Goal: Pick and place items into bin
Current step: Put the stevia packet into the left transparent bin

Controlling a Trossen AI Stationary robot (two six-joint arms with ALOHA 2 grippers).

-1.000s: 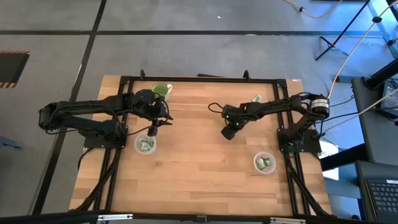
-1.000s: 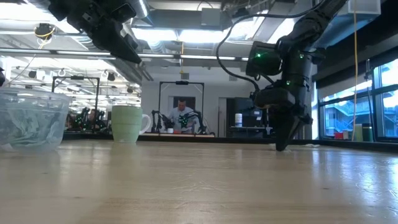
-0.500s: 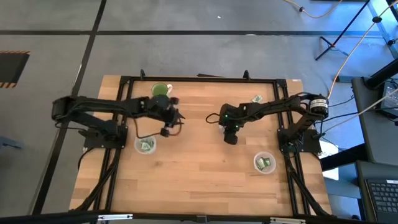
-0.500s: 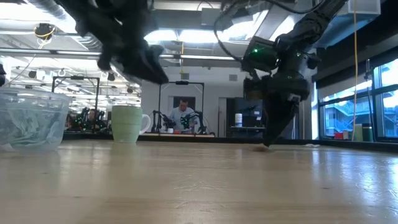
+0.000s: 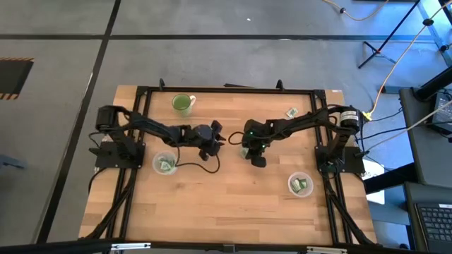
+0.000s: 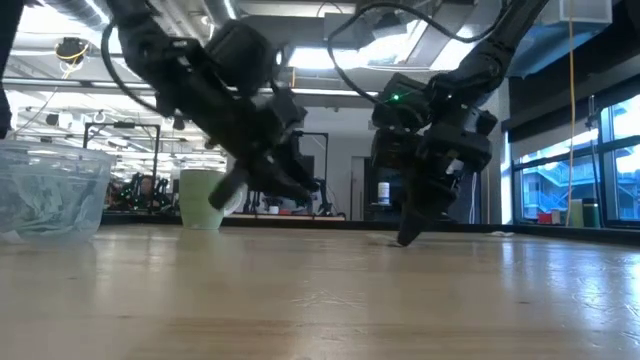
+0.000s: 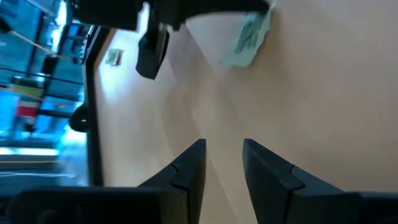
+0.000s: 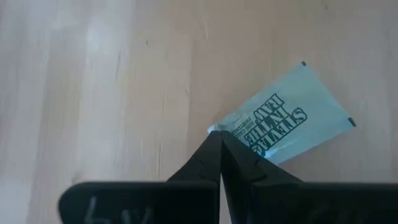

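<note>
You swung the left arm out from its bowl [image 5: 165, 164] toward table centre; left gripper [image 7: 222, 163] ended narrowly parted, empty. Your right gripper [image 8: 219, 147], pinched shut, slid left onto a loose packet [image 8: 287, 126] mid-table, tip touching its corner — probably a handover setup. Packet lay flat, shiny green-white, printed.

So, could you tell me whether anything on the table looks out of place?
One packet lies askew mid-table, the shut right gripper pressing its corner. Another packet lies loose near the far right edge, outside both bowls.
</note>
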